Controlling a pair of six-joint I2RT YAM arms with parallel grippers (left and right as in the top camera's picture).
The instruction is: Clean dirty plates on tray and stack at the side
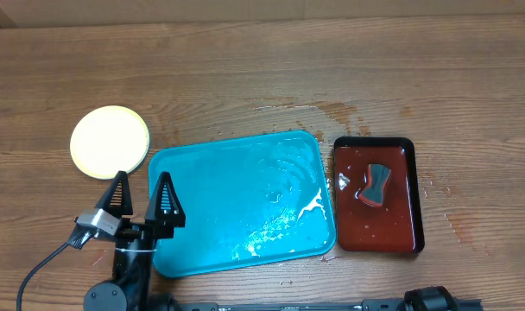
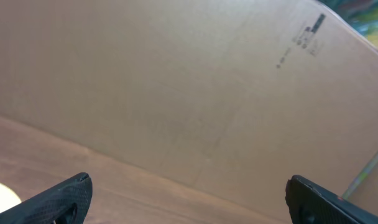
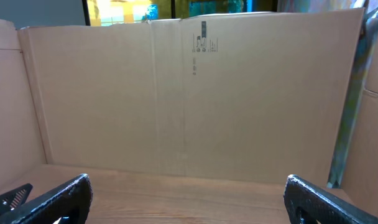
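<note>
Turquoise tray (image 1: 228, 199) wet on desk (image 1: 245, 69); plates (image 1: 110, 141) stacked at its ten o'clock; left pincer (image 1: 143, 200) released; right pincer (image 3: 188, 183) released.

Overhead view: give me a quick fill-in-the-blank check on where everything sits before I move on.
1. The plates sit on the table to the ____ of the blue tray.
2. The sponge lies in the red tray, on the blue tray's ____ side.
3. The blue tray holds ____ plates.
4. The left gripper has its jaws ____.

Missing words: left; right; no; open.
</note>
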